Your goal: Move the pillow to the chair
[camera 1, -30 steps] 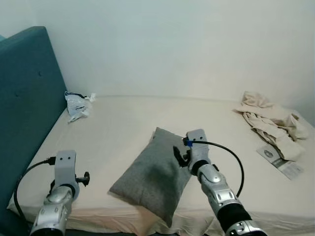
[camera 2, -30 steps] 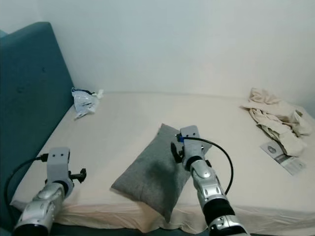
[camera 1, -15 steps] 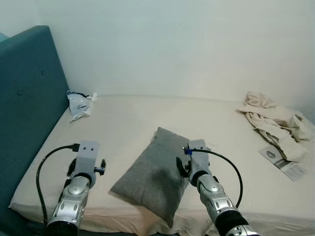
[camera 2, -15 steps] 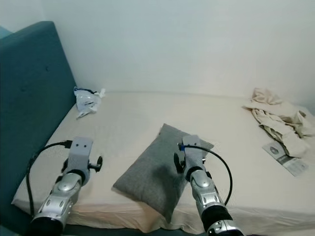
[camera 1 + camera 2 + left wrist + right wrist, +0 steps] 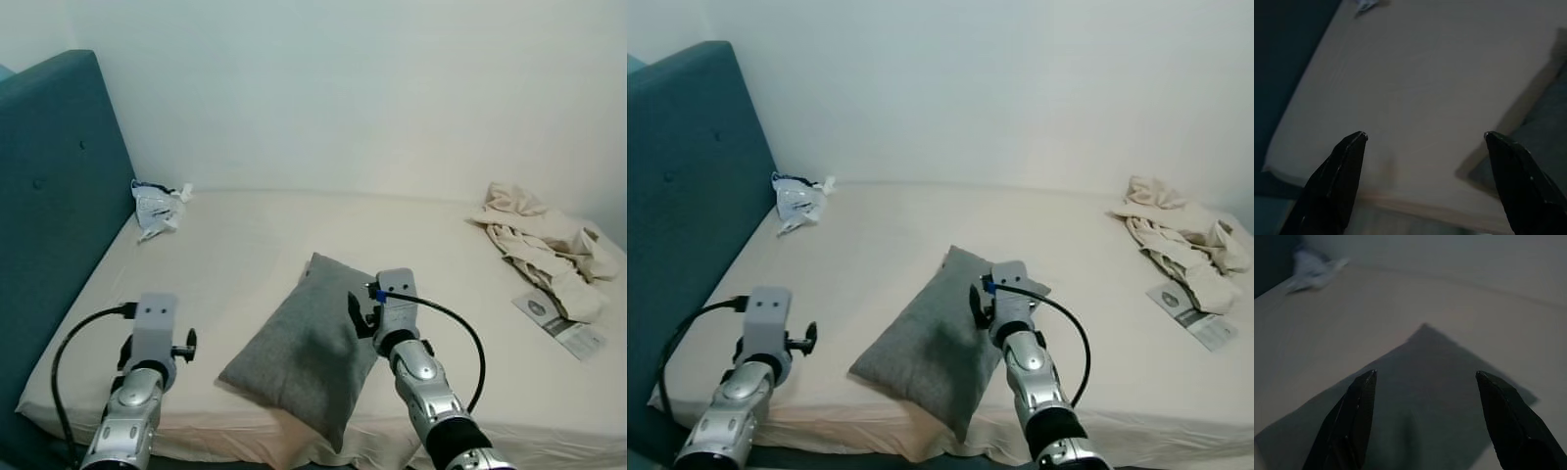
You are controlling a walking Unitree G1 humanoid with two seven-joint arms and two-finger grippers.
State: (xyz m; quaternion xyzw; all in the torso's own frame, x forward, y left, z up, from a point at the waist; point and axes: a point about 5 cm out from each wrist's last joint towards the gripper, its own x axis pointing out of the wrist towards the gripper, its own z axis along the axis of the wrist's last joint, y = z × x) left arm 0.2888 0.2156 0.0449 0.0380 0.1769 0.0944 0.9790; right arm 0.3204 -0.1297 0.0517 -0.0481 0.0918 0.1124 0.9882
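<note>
Grey pillow [image 5: 304, 348]: rectangular, coarse woven fabric, lying diagonally on the bed [image 5: 245, 245] near its front edge, one corner pointing toward the wall. Bed covered in a smooth cream sheet, faint creases.

Right gripper [image 5: 1422, 421]: jaws released, spread wide, both long black tapered fingers [image 5: 1354, 416] poised over the pillow; the pillow's far corner sits between and ahead of the jaws. Contact with the fabric cannot be told.

Left gripper [image 5: 1425, 181]: jaws released, spread wide, over bare sheet near the front edge of the bed; the pillow's edge lies just beyond one finger, apart from it.

Teal upholstered headboard [image 5: 49, 196], tufted with buttons, well to the left-hand side of the left jaws. Crumpled white plastic bag [image 5: 155, 208] far ahead of them, by the headboard. Rumpled beige cloth [image 5: 544, 245] and a flat printed leaflet [image 5: 558, 323] lie well off to the right of the right jaws.
</note>
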